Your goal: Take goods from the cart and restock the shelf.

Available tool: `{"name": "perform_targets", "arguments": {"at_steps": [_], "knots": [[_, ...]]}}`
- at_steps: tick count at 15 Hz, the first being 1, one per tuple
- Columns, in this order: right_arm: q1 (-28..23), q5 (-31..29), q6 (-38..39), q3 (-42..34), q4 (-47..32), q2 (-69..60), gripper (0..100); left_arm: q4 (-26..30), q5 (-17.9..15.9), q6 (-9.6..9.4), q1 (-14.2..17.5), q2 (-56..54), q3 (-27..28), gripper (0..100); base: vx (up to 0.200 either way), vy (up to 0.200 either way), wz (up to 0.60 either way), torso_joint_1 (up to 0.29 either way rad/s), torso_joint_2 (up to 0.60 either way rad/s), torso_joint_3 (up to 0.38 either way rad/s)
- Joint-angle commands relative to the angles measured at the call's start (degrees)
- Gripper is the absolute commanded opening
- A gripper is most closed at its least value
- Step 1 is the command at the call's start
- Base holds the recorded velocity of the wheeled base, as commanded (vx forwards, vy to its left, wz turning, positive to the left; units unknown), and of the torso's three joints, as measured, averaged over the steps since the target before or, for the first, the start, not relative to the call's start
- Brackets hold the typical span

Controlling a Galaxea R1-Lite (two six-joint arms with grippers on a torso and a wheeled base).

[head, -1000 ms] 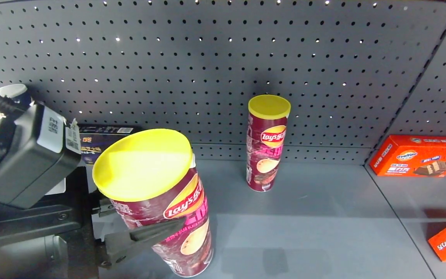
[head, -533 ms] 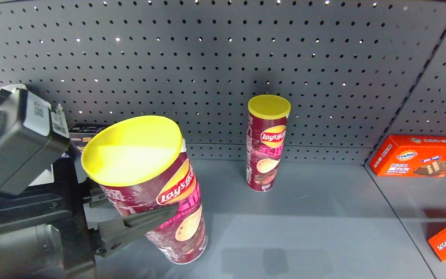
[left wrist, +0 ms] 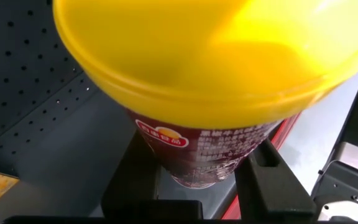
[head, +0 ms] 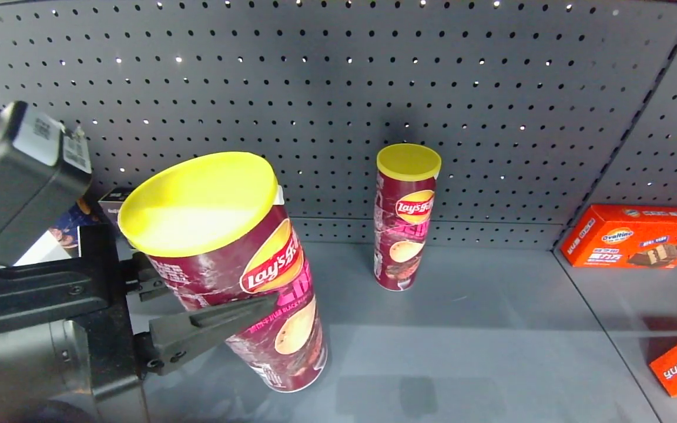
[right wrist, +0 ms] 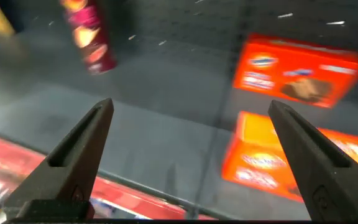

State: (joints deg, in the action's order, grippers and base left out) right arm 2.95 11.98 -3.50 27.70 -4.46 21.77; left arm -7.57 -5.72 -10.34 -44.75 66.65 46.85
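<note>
- Placing step: L gripper (head: 212,294) clamped on can (head: 256,276), tilted, base low over shelf (head: 479,352), front-left.
- R gripper (right wrist: 191,118) spread, holding nothing.
- Next: straighten can, set down nr 2nd can (head: 406,217), then let go.

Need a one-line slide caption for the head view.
Left gripper holds a tilted chip can at the shelf; second can upright by the pegboard.

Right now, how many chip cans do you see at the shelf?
2. A tilted can sits in the left claw at the shelf's front left; an upright can stands at the back by the pegboard. More could hide behind the arm.
</note>
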Motion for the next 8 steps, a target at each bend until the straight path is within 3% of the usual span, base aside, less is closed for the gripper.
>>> {"name": "perform_targets", "arguments": {"at_steps": [1, 4, 5, 8], "knots": [[3.47, 1.64, -0.98, 4.30, -0.37, 12.50, 100, -0.08, 0.09, 0.05, 0.02, -0.11, -0.44, 0, 0.000, 0.000, 0.00, 0.000, 0.00, 0.000], [7.25, 2.08, -0.98, 8.69, 0.24, 21.12, 100, 0.01, 0.09, 0.14, 0.02, -0.90, -0.53, 0, 0.000, 0.000, 0.00, 0.000, 0.00, 0.000], [13.66, 2.34, -0.54, 11.50, 1.47, 26.30, 100, 0.10, 0.09, 0.14, 0.02, -1.17, -0.62, 0, 0.000, 0.000, 0.00, 0.000, 0.00, 0.000], [19.11, 1.99, -0.54, 17.65, 1.56, 36.50, 100, 0.10, 0.09, 0.14, 0.10, -1.17, -0.62, 0, 0.000, 0.000, 0.00, 0.000, 0.00, 0.000]]}}
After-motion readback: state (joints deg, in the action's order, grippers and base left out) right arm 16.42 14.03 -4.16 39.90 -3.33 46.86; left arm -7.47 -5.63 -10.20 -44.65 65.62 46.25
